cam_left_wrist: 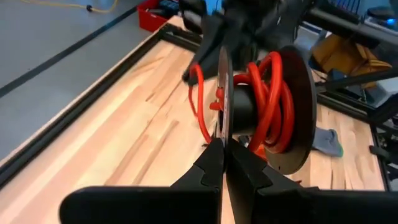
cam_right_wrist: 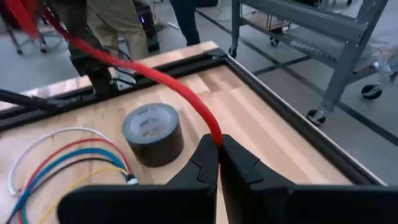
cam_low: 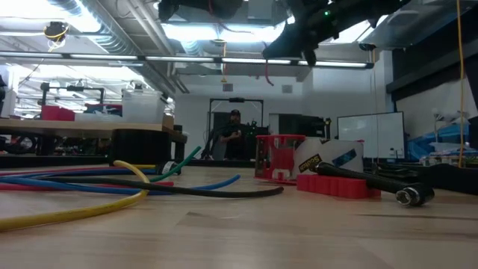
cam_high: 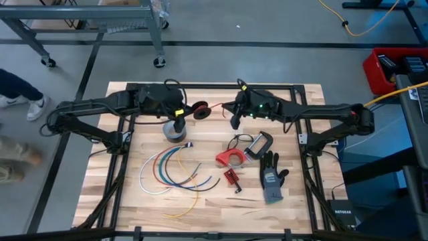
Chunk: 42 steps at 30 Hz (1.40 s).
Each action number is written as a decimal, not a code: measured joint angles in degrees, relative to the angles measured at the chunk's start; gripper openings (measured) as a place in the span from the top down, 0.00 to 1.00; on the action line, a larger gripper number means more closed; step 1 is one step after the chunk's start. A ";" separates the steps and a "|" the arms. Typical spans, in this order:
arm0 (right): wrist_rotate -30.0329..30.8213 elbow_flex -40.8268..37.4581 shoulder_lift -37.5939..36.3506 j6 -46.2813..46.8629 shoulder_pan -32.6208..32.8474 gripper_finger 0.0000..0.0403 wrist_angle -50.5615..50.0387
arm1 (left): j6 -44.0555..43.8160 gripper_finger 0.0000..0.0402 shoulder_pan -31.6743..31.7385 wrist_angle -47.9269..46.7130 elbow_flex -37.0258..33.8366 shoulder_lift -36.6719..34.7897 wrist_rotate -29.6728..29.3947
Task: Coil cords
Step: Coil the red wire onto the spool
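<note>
Wooden table (cam_high: 134, 201) with black frame; lying on it: grey tape roll (cam_high: 175, 131); loose cords (cam_high: 167, 171), white, blue, red, green, yellow, in arcs; red clamp (cam_high: 231, 158); grey glove (cam_high: 271, 177) near right edge.

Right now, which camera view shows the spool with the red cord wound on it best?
The left wrist view: the spool stands large right of centre, its rim pinched by the left gripper, red cord coiled around the hub. The high view shows it small. The right wrist view shows only the cord in the right gripper; the low view hardly shows it.
</note>
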 joint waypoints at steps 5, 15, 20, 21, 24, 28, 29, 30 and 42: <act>-1.09 0.00 -2.59 -0.22 -0.54 0.99 0.16 | -0.97 1.00 -0.09 -2.18 0.00 1.85 -2.29; -4.19 0.00 -5.09 -0.94 -0.43 0.99 0.76 | -2.46 1.00 -0.12 -2.06 -0.02 8.66 -7.76; -8.14 0.00 -5.09 1.68 -0.40 0.99 0.48 | -3.48 1.00 -0.08 -0.44 -0.02 12.13 -11.44; -9.03 0.00 -5.09 2.17 -0.40 0.99 0.48 | -3.32 1.00 -0.08 0.64 -0.02 12.82 -11.56; -11.50 0.00 -4.87 4.24 -0.36 0.99 0.52 | -2.38 1.00 -0.08 5.23 -0.04 14.82 -11.56; -14.87 0.01 -3.46 6.46 -0.32 0.99 0.42 | -0.55 1.00 -0.13 10.76 -0.04 16.93 -11.56; -15.66 0.00 -3.04 6.79 -0.32 0.99 0.39 | -0.47 1.00 -0.08 11.67 -0.04 17.43 -11.55; -16.16 0.02 -2.63 7.35 -0.32 0.99 0.43 | -0.48 1.00 -0.05 12.34 -0.04 17.70 -11.56; -18.28 0.04 3.11 9.60 2.47 0.99 3.83 | -0.35 1.00 0.00 18.17 -0.11 18.39 -13.79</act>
